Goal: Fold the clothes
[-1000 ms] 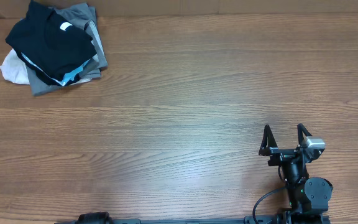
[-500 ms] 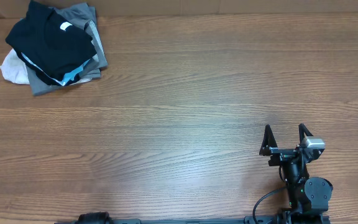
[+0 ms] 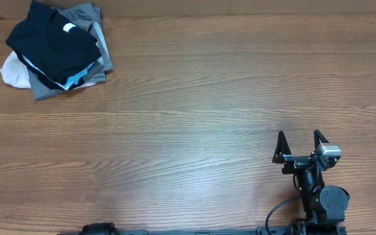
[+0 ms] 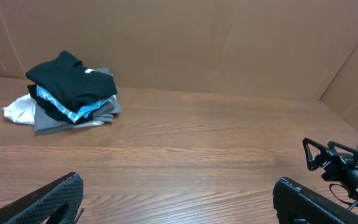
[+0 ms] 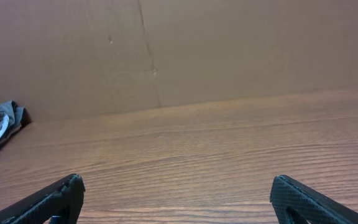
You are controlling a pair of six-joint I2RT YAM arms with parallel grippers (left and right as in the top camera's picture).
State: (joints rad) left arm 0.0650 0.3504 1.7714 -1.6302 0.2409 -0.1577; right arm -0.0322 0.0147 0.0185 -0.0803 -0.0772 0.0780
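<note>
I see the table (image 3: 194, 98) as smooth wood grain with a faint sheen. On it, the black T-shirt (image 3: 51, 42) is soft matt cloth over a grey garment (image 3: 104, 55), also cloth. Behind the table, the cardboard wall (image 4: 197, 43) is matt brown. The right gripper (image 3: 298, 134) fingers (image 5: 55, 199) look like grainy black plastic.

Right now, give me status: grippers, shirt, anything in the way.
Left gripper open, empty. Right gripper open, empty, near edge. Black shirt bunched atop grey and white garments, far left corner, untouched. Nothing on table between.
</note>
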